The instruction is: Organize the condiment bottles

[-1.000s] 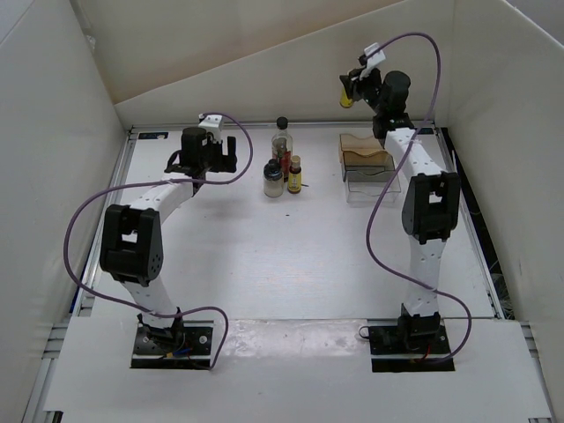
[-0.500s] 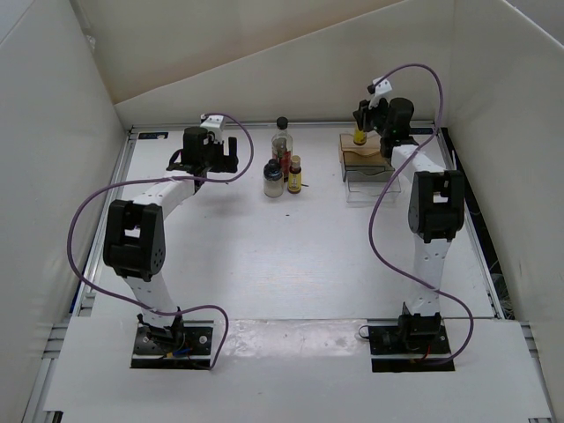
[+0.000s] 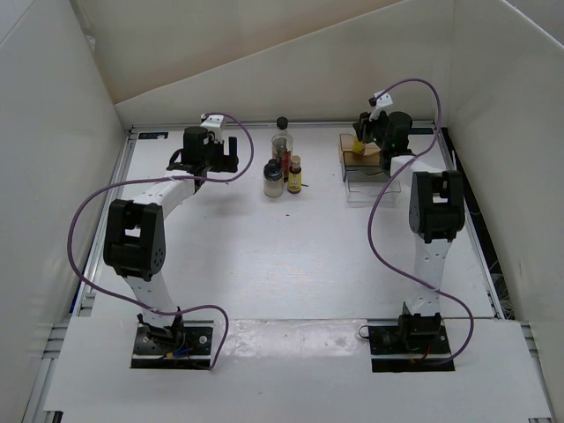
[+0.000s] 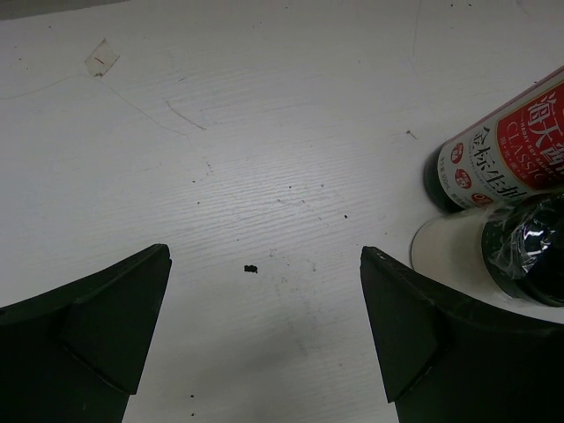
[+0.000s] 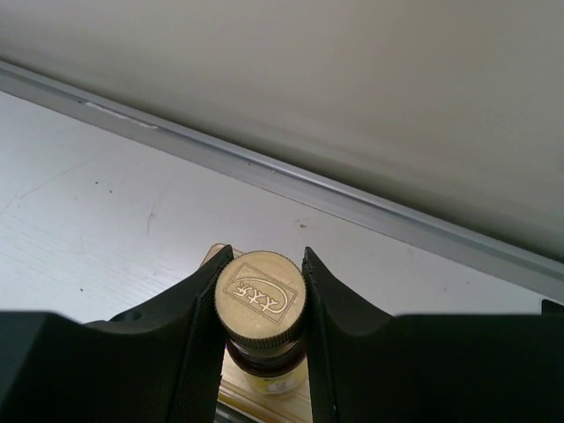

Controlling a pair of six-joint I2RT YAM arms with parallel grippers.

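My right gripper (image 5: 261, 304) is shut on a small yellow-amber bottle (image 5: 261, 300) with a gold cap and holds it low over the back of the clear rack with a brown base (image 3: 366, 167); whether the bottle (image 3: 359, 145) touches the rack I cannot tell. Three bottles stand together at the table's back middle: a tall clear one with a round black cap (image 3: 282, 141), a squat black-capped jar (image 3: 273, 179) and a second small yellow-amber one (image 3: 294, 174). My left gripper (image 4: 264, 326) is open and empty, low over the table, left of the tall bottle (image 4: 507, 145) and the jar (image 4: 520, 251).
White walls close in the table on the back, left and right. A metal rail (image 5: 352, 198) runs along the back edge just behind the rack. Purple cables loop from both arms.
My right gripper has come down and slightly towards me with the yellow-amber bottle, from high against the back wall to the rack. The left arm has not moved.
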